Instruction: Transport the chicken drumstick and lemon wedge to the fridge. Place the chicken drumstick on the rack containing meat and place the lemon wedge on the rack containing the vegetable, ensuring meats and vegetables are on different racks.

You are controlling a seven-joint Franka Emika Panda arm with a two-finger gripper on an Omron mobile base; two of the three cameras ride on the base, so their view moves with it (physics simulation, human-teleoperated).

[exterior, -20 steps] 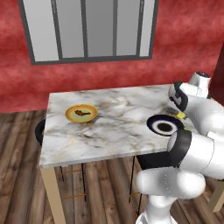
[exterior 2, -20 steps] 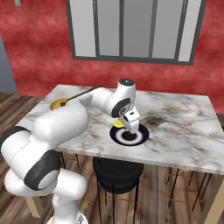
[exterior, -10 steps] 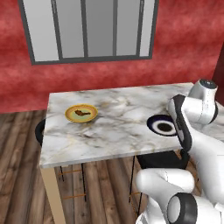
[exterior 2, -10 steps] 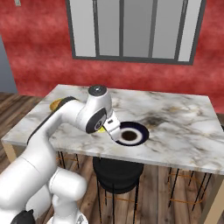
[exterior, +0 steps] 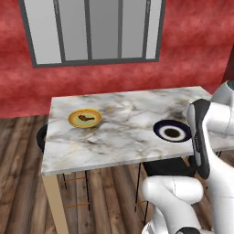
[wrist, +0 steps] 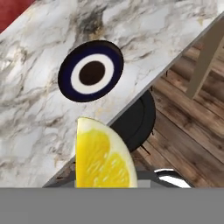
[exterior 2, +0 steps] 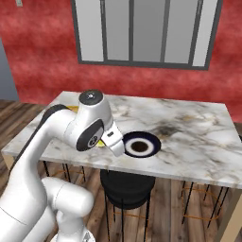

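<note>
Marble table [exterior: 128, 125] beneath a grey window, lemon wedge [wrist: 103, 157] lifted clear of it.
Jaws are closed, pinching the lemon wedge low, above the table's edge beside the dark plate [wrist: 91, 71]; the chicken drumstick [exterior: 84, 118] appears to lie on the yellow plate [exterior: 85, 118], though it is small and dim. The wedge looks light, soft and slick, so a gentle grip suits it.
</note>
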